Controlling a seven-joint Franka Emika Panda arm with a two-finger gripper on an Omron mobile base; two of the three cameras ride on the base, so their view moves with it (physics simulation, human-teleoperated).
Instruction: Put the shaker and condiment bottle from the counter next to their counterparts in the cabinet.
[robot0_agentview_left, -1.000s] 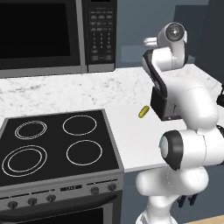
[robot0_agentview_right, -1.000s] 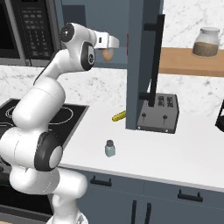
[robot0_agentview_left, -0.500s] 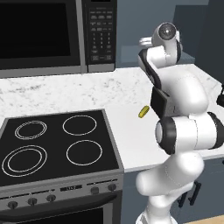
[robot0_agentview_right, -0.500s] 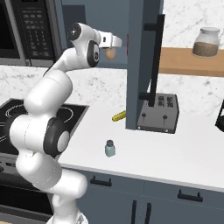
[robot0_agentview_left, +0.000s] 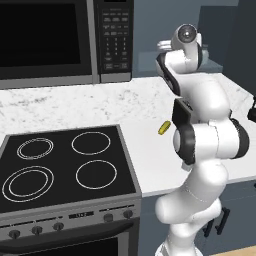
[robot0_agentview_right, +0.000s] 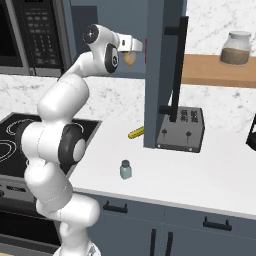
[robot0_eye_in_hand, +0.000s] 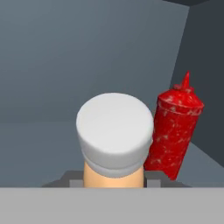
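My gripper (robot0_agentview_right: 131, 51) is raised inside the open cabinet (robot0_agentview_right: 107, 17) and shut on the condiment bottle (robot0_eye_in_hand: 114, 131), an orange bottle with a whitish cap. In the hand view the cap sits just left of the red squeeze bottle (robot0_eye_in_hand: 174, 131), which stands upright on the cabinet shelf (robot0_eye_in_hand: 39, 146); whether the two touch I cannot tell. The held bottle (robot0_agentview_right: 130, 58) shows as an orange spot under the hand. The shaker (robot0_agentview_right: 126, 169), pale blue-grey with a grey cap, stands upright on the counter (robot0_agentview_right: 200, 172) near its front edge.
A small yellow oblong item (robot0_agentview_right: 136, 132) lies on the counter beside the open cabinet door (robot0_agentview_right: 160, 75). A dark toaster (robot0_agentview_right: 182, 130) stands right of the door. The microwave (robot0_agentview_left: 65, 40) and the black stovetop (robot0_agentview_left: 60, 165) are to the left. A jar (robot0_agentview_right: 235, 48) sits on a wooden shelf.
The arm has drawn more upright and carried the held bottle a little further right into the cabinet. The shaker and the yellow item have not moved.
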